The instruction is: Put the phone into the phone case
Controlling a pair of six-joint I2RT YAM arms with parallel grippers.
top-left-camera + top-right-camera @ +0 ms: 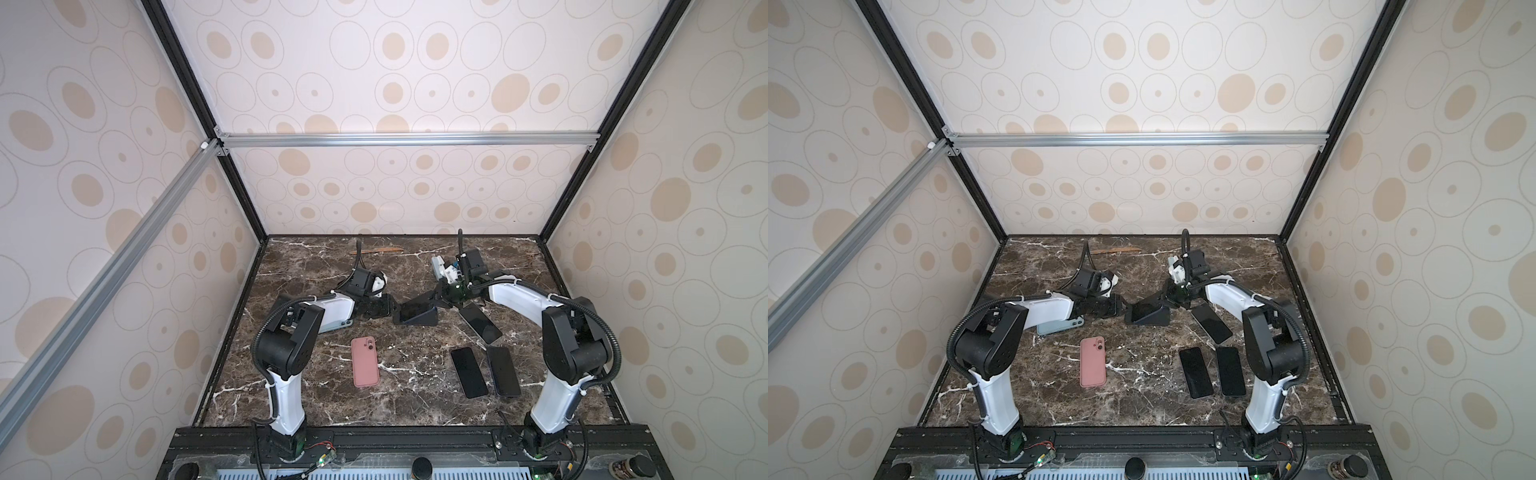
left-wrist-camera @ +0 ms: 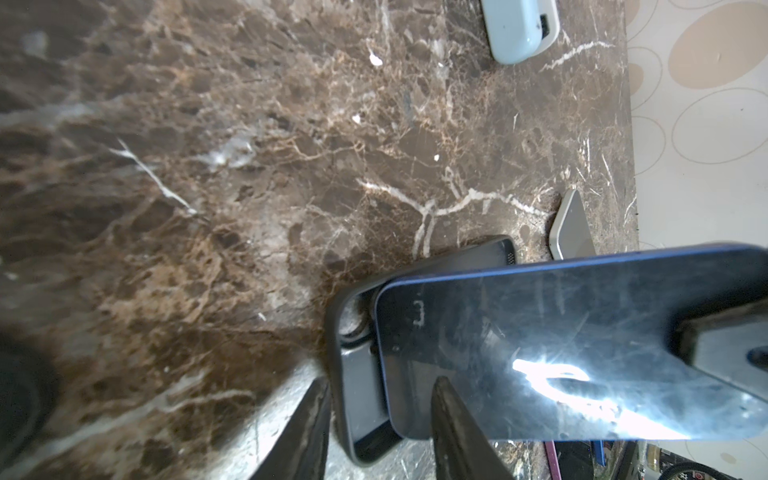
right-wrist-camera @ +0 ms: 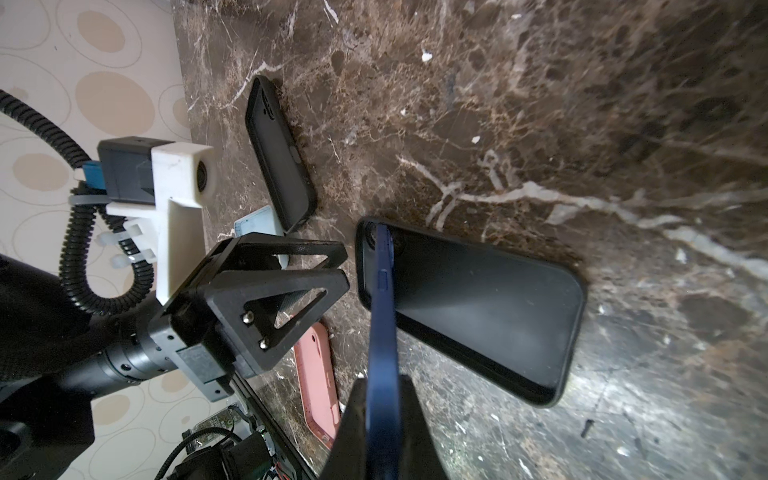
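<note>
A black phone case lies open side up mid-table. The dark blue phone slants over it, its low end set into the case's camera end. My right gripper is shut on the phone's raised end, pinching front and back. My left gripper is turned on its side, jaws part open. One finger is low beside the case, the other above the phone's corner. Its tips reach just the case's end.
A pink case lies front left. A light blue case sits partly under the left forearm, with a black case beyond it. Three black phones lie on the right. A wooden stick lies at the back.
</note>
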